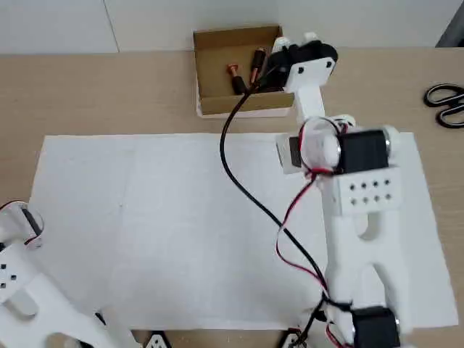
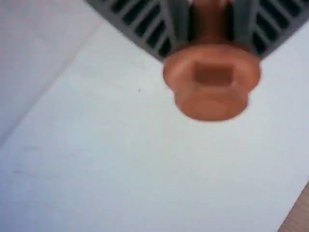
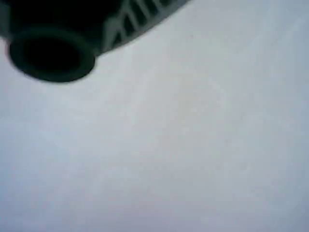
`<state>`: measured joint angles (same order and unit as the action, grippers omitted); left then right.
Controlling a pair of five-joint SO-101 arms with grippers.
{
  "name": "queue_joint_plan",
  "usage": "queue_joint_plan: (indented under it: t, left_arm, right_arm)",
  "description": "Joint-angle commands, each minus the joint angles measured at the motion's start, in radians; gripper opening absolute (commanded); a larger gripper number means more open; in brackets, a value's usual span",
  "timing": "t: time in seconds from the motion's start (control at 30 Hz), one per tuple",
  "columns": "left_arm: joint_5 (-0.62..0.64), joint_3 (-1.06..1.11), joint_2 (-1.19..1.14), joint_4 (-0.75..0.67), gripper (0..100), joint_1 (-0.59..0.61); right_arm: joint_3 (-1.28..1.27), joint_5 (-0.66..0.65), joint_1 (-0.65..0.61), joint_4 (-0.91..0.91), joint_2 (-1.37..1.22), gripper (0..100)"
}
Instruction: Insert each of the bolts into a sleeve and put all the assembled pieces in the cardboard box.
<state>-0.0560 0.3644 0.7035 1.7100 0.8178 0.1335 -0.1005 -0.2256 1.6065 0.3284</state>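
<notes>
Bolt (image 2: 211, 87): orange, rigid, light, probably slick plastic (view blurred); left tool (image 2: 211, 34) clamped on shank, head just beyond its tips; hold shank.

My claw (image 3: 72, 21) holds a black sleeve (image 3: 50, 57), its round open end showing, above the white sheet (image 3: 193, 145).

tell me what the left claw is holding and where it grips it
An orange bolt, pinched by its shank in the left claw; the head sticks out free.
</notes>
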Motion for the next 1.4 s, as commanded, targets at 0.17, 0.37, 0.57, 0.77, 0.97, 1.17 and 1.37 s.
queue_joint_plan:
  t: [0.17,0.37,0.57,0.77,0.97,1.17,1.37]
  left_arm:
    - [-0.002,-0.008,0.026,0.014,0,0.002]
    - [-0.003,-0.025,0.026,0.018,0,-0.003]
    - [-0.003,-0.084,0.026,0.020,0,-0.003]
    - [-0.003,-0.180,0.026,0.017,0,0.000]
    - [0.002,-0.193,0.026,0.018,0,-0.002]
    - [0.002,-0.193,0.026,0.018,0,0.002]
    - [0.003,-0.193,0.026,0.020,0,0.000]
  right_arm:
    - [-0.336,-0.048,0.008,-0.193,0.489,0.9]
    - [-0.736,-0.104,0.013,-0.386,0.785,0.4]
    - [-0.913,-0.143,0.047,-0.433,0.984,0.4]
    - [-0.937,-0.149,0.050,-0.424,1.038,0.4]
    - [-0.942,-0.140,0.045,-0.424,1.046,0.4]
    - [-0.942,-0.025,0.047,-0.432,1.047,0.4]
    - [-0.941,-0.009,0.045,-0.426,1.047,0.4]
